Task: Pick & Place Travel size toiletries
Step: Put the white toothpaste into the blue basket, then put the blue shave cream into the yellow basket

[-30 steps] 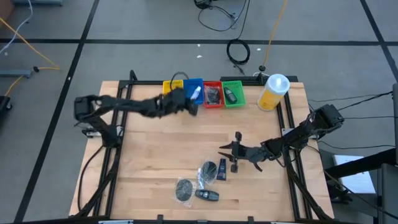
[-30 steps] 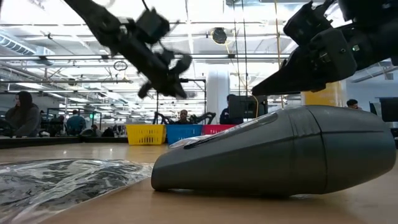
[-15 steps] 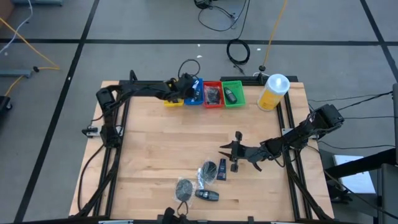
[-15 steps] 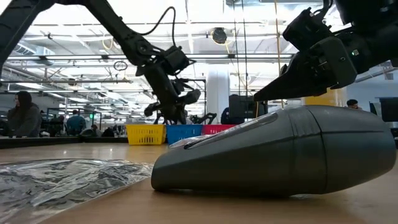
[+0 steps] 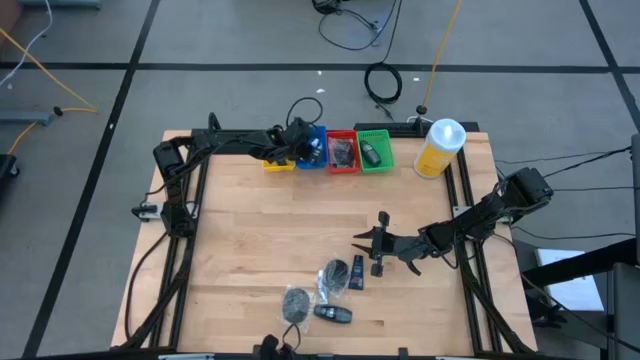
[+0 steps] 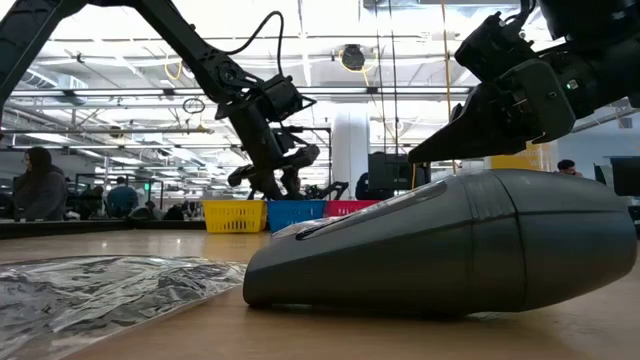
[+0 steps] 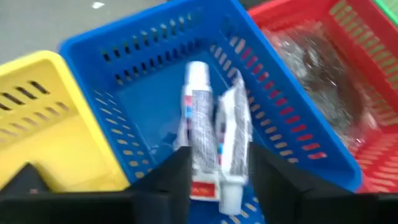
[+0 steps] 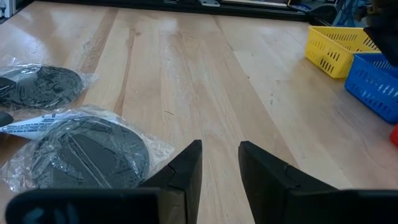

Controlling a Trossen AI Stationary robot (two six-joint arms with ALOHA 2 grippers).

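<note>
My left tool (image 5: 298, 140) hangs over the blue tray (image 7: 124, 74) at the worktop's far edge, fingers parted around two small white tubes (image 7: 208, 140) lying in it. My right tool (image 5: 368, 241), slightly spread and empty, hovers low, just right of the remaining toiletries (image 5: 325, 290) by the near edge, so it is the nearer arm; its fingers point left toward the wrapped grey discs (image 8: 87, 152).

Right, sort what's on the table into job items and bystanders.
Job items:
- two white tubes in the blue tray, under the left gripper
- wrapped grey discs
- dark bottles

Bystanders:
- yellow bottle
- yellow tray, red tray, green tray
</note>
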